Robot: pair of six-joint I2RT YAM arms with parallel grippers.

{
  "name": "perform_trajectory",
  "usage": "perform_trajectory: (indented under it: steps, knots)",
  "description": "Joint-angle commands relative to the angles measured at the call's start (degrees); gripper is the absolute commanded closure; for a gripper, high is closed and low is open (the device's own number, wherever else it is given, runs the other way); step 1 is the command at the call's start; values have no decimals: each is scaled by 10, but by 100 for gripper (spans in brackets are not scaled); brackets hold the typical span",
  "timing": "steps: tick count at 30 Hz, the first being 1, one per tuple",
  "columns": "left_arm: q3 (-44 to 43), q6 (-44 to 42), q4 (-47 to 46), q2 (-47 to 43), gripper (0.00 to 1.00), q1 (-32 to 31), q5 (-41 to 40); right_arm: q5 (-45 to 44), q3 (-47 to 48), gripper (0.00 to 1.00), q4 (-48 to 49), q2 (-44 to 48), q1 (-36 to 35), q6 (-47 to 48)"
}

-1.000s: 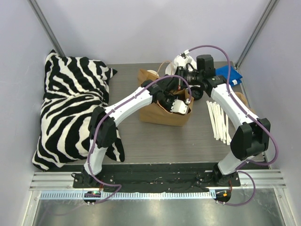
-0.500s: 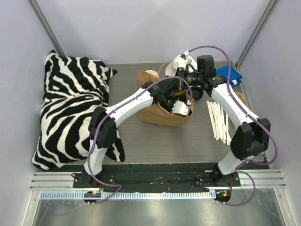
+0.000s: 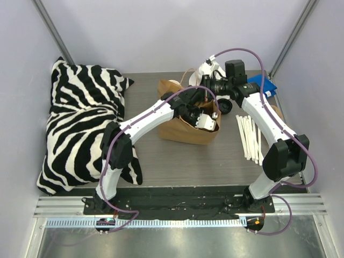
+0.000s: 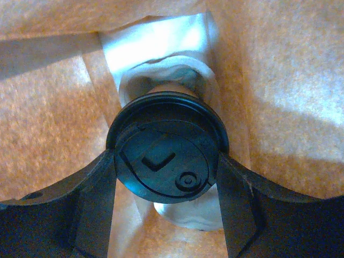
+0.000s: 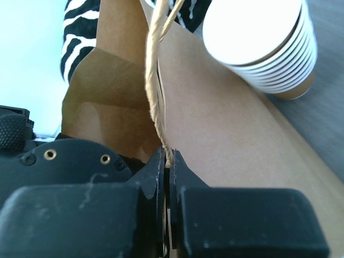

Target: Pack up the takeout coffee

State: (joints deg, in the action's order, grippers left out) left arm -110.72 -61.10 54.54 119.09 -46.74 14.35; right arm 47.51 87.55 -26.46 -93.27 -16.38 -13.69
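The takeout coffee (image 4: 166, 148) shows its round black lid from above, deep inside the brown paper bag (image 3: 183, 131). My left gripper (image 4: 166, 177) reaches down into the bag, its fingers (image 4: 99, 199) pressed against both sides of the lid, shut on the cup. Below the cup lies a pale moulded shape on a white strip at the bag's bottom. In the top view the left gripper (image 3: 207, 122) sits in the bag's mouth and hides the cup. My right gripper (image 5: 167, 158) is shut on the bag's twine handle (image 5: 155, 80) and holds it up at the bag's far edge.
A stack of lidless paper cups (image 5: 263, 43) stands just behind the bag (image 3: 173, 83). Pale stirrer sticks (image 3: 248, 137) lie to the right, with a blue packet (image 3: 262, 85) at the back right. A zebra-striped pillow (image 3: 80, 123) fills the left side.
The right wrist has shifted slightly with the handle. The left gripper stays in the bag, almost still.
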Motion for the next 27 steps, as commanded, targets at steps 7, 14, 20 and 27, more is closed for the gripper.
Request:
perform_trajectory:
  steps: [7,14,20,27]
  knots:
    - [39,14,88,33,60,16,-31,-99,30,99,-12,30,-3,116]
    - [44,19,74,40,57,20,-30,-156,29,99,-8,19,-2,148]
    - [36,27,65,43,53,30,-22,-164,15,99,-9,15,-3,162]
    - [14,55,31,-3,42,34,9,-141,17,99,-3,18,-3,166]
